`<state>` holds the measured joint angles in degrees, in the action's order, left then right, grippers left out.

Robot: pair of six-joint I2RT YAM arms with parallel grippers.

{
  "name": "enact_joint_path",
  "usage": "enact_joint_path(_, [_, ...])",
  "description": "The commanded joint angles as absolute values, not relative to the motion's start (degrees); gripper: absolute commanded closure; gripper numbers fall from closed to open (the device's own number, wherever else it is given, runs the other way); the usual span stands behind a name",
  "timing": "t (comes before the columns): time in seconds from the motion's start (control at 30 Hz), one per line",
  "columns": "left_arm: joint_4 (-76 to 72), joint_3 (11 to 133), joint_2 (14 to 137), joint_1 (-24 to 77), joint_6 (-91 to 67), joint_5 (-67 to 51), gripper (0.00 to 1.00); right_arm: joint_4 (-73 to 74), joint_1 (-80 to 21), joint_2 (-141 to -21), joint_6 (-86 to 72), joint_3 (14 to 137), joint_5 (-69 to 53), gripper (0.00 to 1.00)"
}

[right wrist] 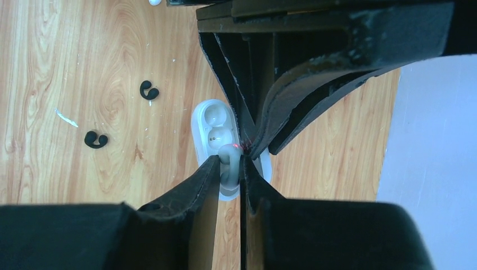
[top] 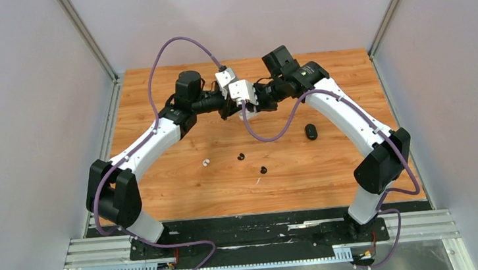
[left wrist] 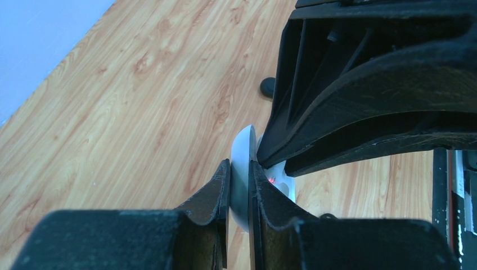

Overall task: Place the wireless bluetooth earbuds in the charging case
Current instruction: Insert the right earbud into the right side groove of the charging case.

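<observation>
An open white charging case (top: 249, 113) is held up at the middle back of the table, where both arms meet. My left gripper (left wrist: 240, 164) is shut on its thin lid (left wrist: 243, 149). In the right wrist view the case's tray (right wrist: 198, 121) shows two moulded wells. My right gripper (right wrist: 230, 158) is still slightly open around a white earbud (right wrist: 228, 166) just below the wells. Two black earbuds (right wrist: 149, 90) (right wrist: 95, 139) lie loose on the wood, also seen from above (top: 240, 156) (top: 263, 169). Another white earbud (top: 206, 162) lies to their left.
A shut black oval case (top: 311, 131) lies on the table to the right of the loose buds. A small white fleck (right wrist: 66, 118) sits near the black buds. Grey walls close in the table on the left, right and back.
</observation>
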<state>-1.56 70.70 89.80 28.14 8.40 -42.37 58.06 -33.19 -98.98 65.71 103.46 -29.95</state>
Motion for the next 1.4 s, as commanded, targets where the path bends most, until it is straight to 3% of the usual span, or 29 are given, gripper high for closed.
enact_joint_path(0.0, [-7.6, 74.1, 88.4, 28.9, 9.2, -44.8, 1.0, 58.8, -33.7, -98.8, 63.1, 103.6, -30.1, 0.82])
enact_joint_path(0.53, [-6.1, 74.6, 88.7, 28.9, 10.0, -45.3, 1.0, 57.8, -31.4, -100.7, 56.2, 106.2, -31.7, 0.78])
enact_joint_path(0.87, [-4.5, 75.3, 89.0, 28.9, 11.4, -45.3, 1.0, 56.3, -29.9, -101.2, 53.6, 106.2, -31.4, 0.98])
enact_joint_path(1.37, [-0.7, 75.1, 88.9, 28.9, 15.8, -45.3, 1.0, 47.9, -26.9, -94.4, 51.9, 98.9, -31.7, 1.0])
